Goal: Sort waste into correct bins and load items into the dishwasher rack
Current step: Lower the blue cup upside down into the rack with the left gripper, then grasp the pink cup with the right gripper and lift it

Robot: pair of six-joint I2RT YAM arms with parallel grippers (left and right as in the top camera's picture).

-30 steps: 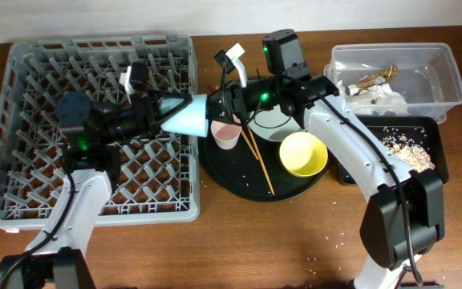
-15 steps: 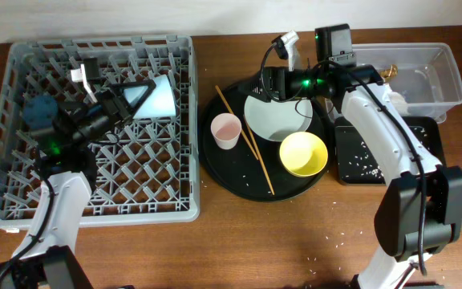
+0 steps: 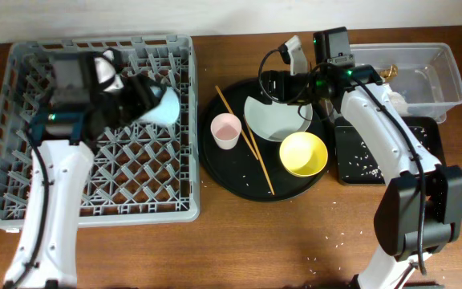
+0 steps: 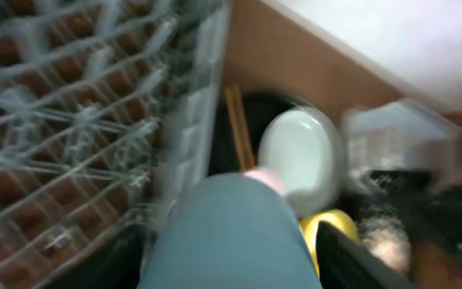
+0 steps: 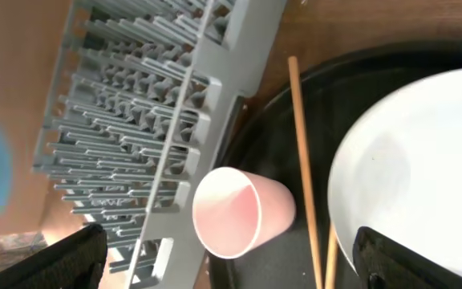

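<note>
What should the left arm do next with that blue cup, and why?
Probably lower the blue cup onto the dishwasher rack pegs, then open the left pincer. The pincer grips the cup tilted above the rack's right-hand pegs, so it looks not yet seated. The pink cup, plate and yellow bowl sit on the round tray.

Grey plastic rack (image 3: 119, 215), wood-grain table (image 3: 215, 249) — matt, glossy black round tray (image 3: 227, 172), smooth yellow bowl (image 3: 303, 154)
</note>
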